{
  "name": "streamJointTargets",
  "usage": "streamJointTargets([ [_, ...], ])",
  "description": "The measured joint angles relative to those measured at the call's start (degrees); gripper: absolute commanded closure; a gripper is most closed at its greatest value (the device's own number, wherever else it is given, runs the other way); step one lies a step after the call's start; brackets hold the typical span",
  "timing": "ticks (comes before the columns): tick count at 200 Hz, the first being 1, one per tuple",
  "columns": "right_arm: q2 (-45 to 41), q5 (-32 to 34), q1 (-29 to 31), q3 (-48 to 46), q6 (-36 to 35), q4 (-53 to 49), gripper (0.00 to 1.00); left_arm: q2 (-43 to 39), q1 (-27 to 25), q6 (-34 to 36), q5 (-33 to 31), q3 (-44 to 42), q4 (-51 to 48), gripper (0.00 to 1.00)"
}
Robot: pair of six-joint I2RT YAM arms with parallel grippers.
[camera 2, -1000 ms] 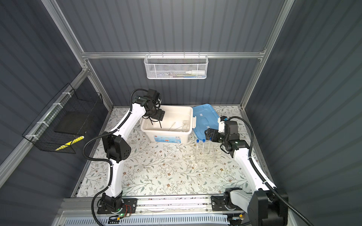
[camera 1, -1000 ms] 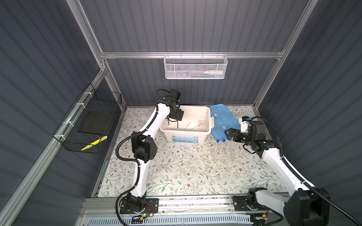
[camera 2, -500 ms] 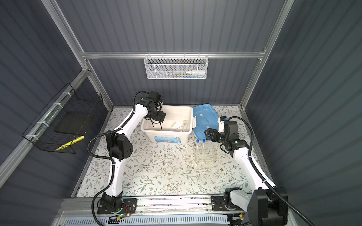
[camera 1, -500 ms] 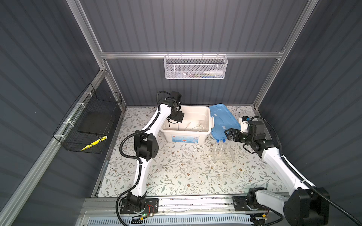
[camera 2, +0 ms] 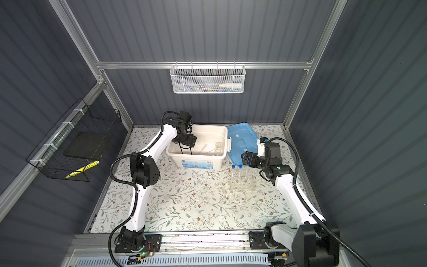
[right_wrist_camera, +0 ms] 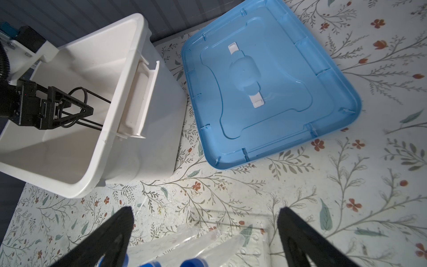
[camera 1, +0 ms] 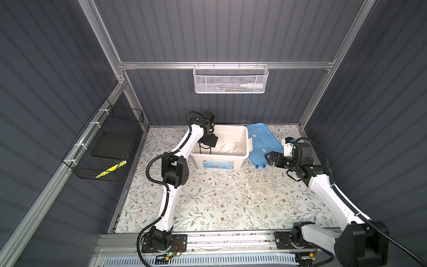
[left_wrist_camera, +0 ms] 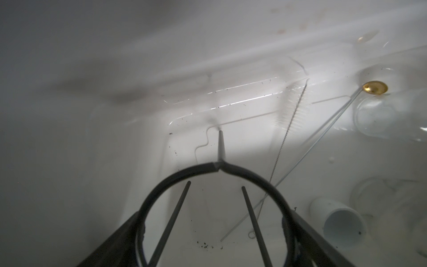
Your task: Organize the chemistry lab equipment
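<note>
Left hand [camera 1: 209, 141]: spread wide, closed against both sides of the one black ring tripod [left_wrist_camera: 191, 168], held inside the white storage box [camera 1: 217, 159]; three legs counted. Box floor carries one thin brush [left_wrist_camera: 286, 138], one small white dish [left_wrist_camera: 342, 222] and clear glassware, number unclear. Right hand [right_wrist_camera: 205, 216]: fully open, empty, above the one clear tube rack [camera 1: 263, 185] on the surface [camera 1: 208, 203]; three blue-capped test tubes [right_wrist_camera: 191, 262] counted there. One blue lid [camera 1: 263, 141] lies beside the box.
</note>
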Motion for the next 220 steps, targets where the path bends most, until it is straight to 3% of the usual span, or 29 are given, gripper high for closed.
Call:
streamJointTargets([
  [114,0.48,0.0,0.0,0.0,0.15,0.02,0.01,0.0,0.17,-0.02,0.63,-0.22,-0.22,0.25],
  [220,1.81,0.04,0.0,0.63,0.11,0.0,0.01,0.0,0.15,-0.07,0.68,-0.33,-0.22,0.04],
])
